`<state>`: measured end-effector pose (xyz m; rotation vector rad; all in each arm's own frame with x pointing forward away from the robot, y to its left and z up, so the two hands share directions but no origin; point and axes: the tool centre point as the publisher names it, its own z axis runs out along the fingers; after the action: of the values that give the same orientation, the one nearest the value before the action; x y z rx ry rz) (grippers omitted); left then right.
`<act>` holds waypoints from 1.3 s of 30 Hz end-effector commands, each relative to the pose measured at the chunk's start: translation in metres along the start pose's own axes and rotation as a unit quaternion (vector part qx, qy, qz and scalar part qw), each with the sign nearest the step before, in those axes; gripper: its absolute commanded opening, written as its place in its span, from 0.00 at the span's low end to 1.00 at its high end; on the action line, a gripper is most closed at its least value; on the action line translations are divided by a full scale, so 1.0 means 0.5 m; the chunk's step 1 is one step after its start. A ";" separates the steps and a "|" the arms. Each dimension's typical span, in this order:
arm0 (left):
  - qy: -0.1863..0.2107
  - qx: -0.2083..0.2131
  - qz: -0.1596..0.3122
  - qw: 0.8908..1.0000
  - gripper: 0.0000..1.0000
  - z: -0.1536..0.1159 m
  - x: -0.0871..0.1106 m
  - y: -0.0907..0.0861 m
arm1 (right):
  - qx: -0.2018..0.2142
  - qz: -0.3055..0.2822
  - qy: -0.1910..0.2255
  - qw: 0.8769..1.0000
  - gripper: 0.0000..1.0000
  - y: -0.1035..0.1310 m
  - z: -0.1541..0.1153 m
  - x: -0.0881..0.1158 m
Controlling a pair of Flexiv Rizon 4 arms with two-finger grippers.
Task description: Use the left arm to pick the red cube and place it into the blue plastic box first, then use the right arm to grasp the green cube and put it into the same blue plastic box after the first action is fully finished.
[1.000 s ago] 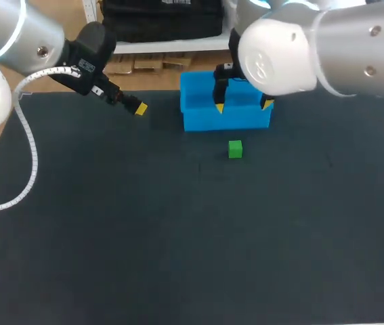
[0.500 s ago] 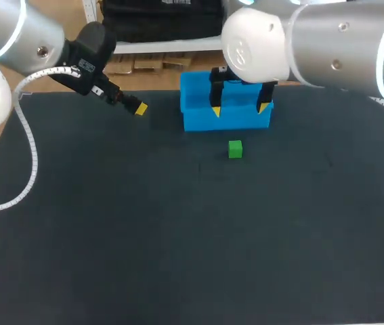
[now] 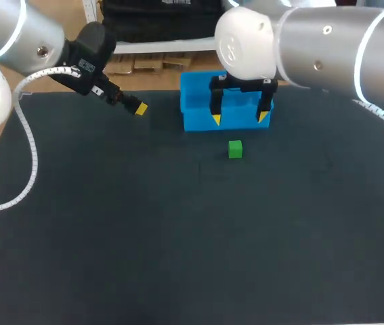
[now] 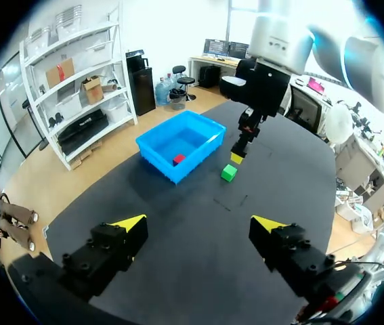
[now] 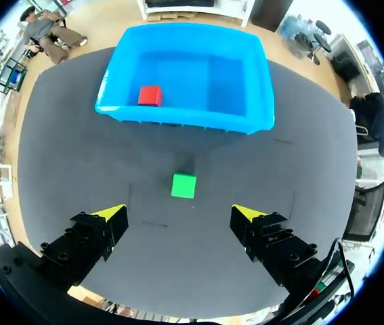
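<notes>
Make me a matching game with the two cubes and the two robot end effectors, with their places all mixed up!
1 small red cube
2 small green cube
3 right end effector
4 left end effector

A on the dark table, before the blue plastic box
B inside that box
C open, far off beside the box
D open, near the green cube

Pairs: 1-B, 2-A, 3-D, 4-C

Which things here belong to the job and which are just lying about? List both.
Job: red cube, already in the blue plastic box; green cube, ahead of the open right gripper; left gripper, open, empty.
Just there: black table; white coiled cable along the left arm.
</notes>
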<state>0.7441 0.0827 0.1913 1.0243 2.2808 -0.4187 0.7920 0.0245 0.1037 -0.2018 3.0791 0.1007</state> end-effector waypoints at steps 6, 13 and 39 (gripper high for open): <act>-0.002 0.001 0.001 1.000 1.00 0.000 0.002 0.001 | 0.002 0.015 -0.025 1.000 1.00 0.006 0.016 0.015; -0.002 0.001 0.001 1.000 1.00 0.000 0.002 0.001 | 0.000 0.021 -0.032 0.999 1.00 0.007 0.030 0.027; -0.002 0.001 0.001 1.000 1.00 0.000 0.002 0.001 | 0.016 0.018 -0.068 0.997 1.00 -0.003 0.097 0.035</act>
<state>0.7441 0.0826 0.1913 1.0242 2.2808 -0.4186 0.7800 0.0220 0.0559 -0.1388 2.9808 0.0763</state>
